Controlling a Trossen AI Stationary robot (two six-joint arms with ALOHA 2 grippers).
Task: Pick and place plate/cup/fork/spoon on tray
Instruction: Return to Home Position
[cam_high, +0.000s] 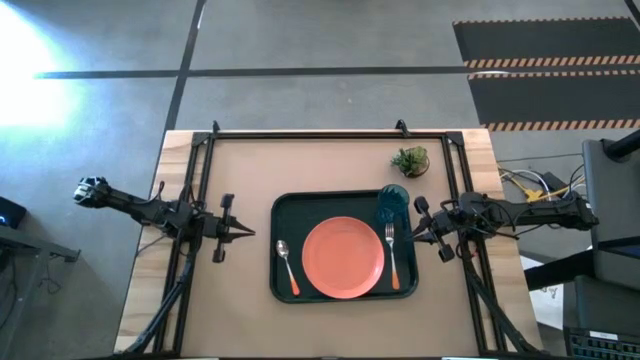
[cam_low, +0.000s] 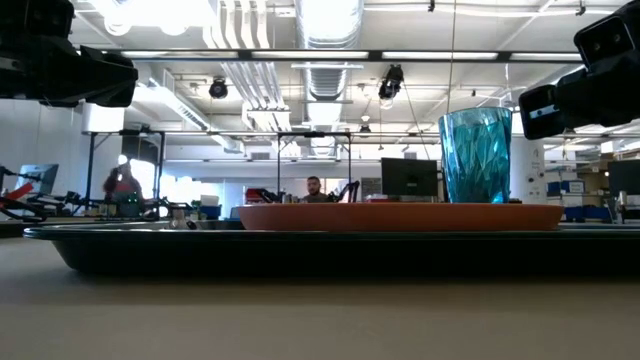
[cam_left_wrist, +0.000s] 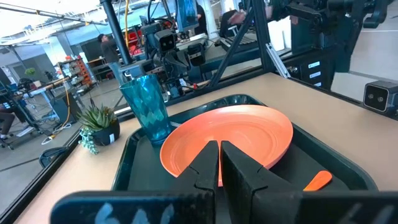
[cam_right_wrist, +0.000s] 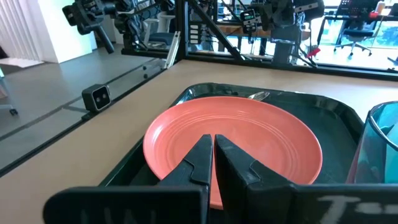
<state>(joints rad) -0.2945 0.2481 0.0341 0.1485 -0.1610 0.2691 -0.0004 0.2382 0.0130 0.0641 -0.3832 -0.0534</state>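
The dark green tray lies at the table's middle. On it rest the orange-red plate, the teal cup upright at its far right corner, the fork right of the plate and the spoon left of it. My left gripper hovers shut just left of the tray, pointing level at it. My right gripper hovers shut at the tray's right rim, near the cup. The wrist views show the shut fingers in front of the plate, touching nothing.
A small green potted plant stands on the table beyond the tray's far right corner. A black frame runs along the table's far edge and both sides. Bare tabletop lies on the tray's near and far sides. People show in the room behind.
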